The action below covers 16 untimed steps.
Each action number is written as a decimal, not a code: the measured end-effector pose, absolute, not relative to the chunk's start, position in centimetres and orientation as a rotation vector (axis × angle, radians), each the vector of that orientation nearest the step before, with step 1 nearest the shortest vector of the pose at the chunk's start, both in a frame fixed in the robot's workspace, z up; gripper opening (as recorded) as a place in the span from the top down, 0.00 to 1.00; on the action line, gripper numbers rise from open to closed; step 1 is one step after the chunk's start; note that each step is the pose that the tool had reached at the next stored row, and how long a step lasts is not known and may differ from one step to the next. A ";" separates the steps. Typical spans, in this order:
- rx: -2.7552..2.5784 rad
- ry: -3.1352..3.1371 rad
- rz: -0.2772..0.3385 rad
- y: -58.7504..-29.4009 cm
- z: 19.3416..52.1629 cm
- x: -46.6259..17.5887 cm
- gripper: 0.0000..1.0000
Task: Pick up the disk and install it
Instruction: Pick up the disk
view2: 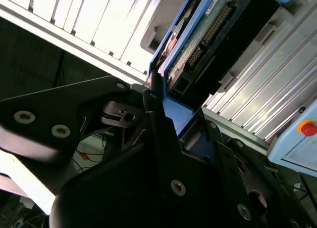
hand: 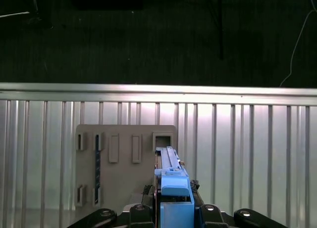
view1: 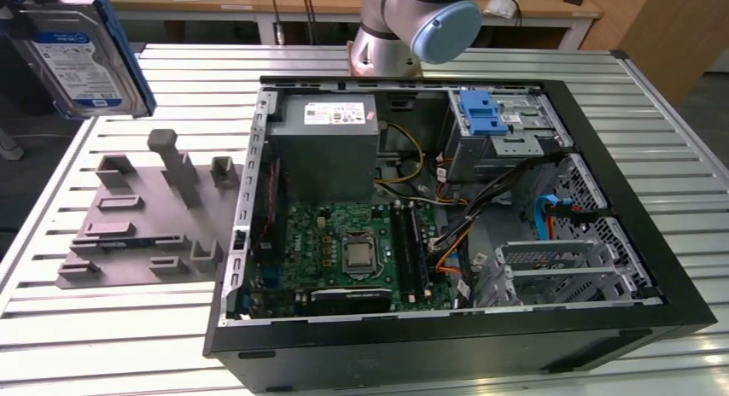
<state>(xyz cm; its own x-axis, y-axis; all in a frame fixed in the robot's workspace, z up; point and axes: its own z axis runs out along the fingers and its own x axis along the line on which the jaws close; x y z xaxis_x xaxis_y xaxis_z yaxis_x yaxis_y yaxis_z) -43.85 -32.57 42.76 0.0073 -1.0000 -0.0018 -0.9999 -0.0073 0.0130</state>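
Observation:
The disk (view1: 74, 59), silver with a blue-and-white label and a blue bracket, hangs upright high above the table at the exterior view's far left. In the second wrist view my gripper (view2: 181, 119) is shut on the disk (view2: 198, 40), with black fingers (view2: 154, 107) pressing both sides of the blue bracket; the green circuit board and connector face out. The first wrist view looks down past the disk's blue edge (hand: 173, 186) onto the table, with the gripper (hand: 173, 213) around it.
An open computer case (view1: 638, 200) lies on the slatted table, with a drive bay and blue latch (view1: 484, 114) at its far corner. A grey fixture plate (view1: 148, 217) (hand: 126, 168) sits at the case's left, under the disk. The arm's base (view1: 405, 29) stands behind the case.

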 end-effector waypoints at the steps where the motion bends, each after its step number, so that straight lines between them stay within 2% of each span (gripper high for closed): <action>1: 2.224 -2.207 -0.016 -32.6 42.9 -43.9 0.64; 16: 2.226 -2.207 -0.014 -32.6 45.6 -43.9 0.64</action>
<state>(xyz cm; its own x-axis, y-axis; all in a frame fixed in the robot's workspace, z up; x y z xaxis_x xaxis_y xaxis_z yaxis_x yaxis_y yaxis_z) -43.86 -32.57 45.55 0.0083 -1.0000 -0.0018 -0.9999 -0.0084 0.0111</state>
